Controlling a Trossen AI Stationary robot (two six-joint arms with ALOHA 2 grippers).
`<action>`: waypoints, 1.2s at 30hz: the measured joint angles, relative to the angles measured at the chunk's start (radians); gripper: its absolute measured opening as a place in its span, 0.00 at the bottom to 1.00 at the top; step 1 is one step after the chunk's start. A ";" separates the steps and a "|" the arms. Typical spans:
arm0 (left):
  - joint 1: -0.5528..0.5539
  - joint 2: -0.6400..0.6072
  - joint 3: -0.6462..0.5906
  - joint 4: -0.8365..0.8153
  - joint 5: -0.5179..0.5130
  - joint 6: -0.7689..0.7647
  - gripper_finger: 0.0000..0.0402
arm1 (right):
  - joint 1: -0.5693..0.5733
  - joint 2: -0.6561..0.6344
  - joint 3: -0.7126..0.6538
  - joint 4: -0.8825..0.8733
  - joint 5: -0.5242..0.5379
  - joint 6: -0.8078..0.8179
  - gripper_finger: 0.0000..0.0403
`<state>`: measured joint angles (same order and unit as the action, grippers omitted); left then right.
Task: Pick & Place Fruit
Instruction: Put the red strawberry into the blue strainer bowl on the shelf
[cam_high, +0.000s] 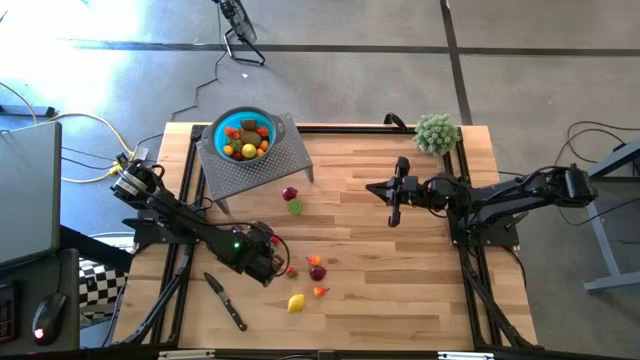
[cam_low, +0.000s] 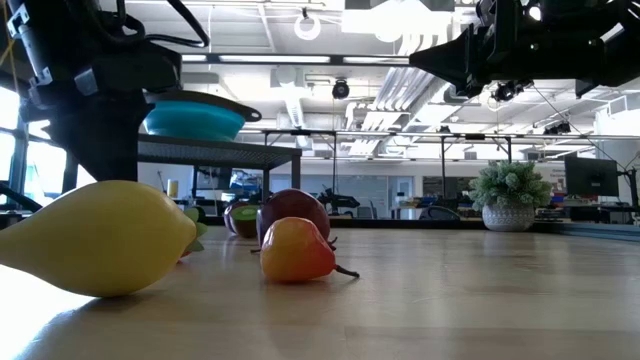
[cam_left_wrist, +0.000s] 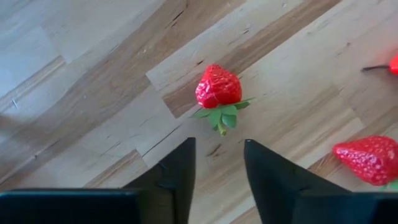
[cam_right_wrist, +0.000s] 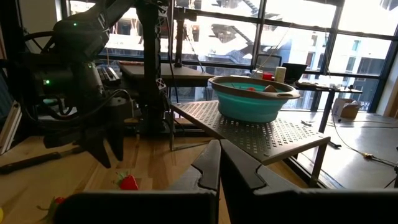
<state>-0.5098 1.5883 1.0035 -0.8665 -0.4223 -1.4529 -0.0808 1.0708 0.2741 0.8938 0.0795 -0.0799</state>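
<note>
Left gripper (cam_left_wrist: 217, 163) hovers low, jaws spread, over a strawberry (cam_left_wrist: 217, 87) lying free on the surface, near-left among scattered fruit. Right gripper (cam_high: 394, 191) waits mid-surface, jaws pressed together.

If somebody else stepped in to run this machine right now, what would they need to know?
Left gripper: open, empty, poised over a strawberry on the table.
Right gripper: shut, empty, waiting mid-table.
Done: several fruits already lie in the teal bowl on the perforated stand.
Left: the strawberries, the lemon and the other fruits scattered on the wood, including two near the stand. The knife stays put.
</note>
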 joint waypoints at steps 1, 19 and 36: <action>0.000 0.000 0.000 0.001 -0.003 -0.008 0.36 | 0.000 0.000 0.000 0.000 0.000 0.000 0.01; -0.001 0.000 0.000 0.064 -0.054 -0.022 0.47 | 0.000 0.000 0.000 0.000 0.000 0.002 0.01; -0.001 0.000 -0.067 0.136 -0.037 -0.045 0.47 | 0.000 0.000 0.000 0.000 0.000 0.004 0.01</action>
<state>-0.5106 1.5883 0.9364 -0.7308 -0.4594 -1.4977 -0.0811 1.0708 0.2741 0.8938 0.0795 -0.0757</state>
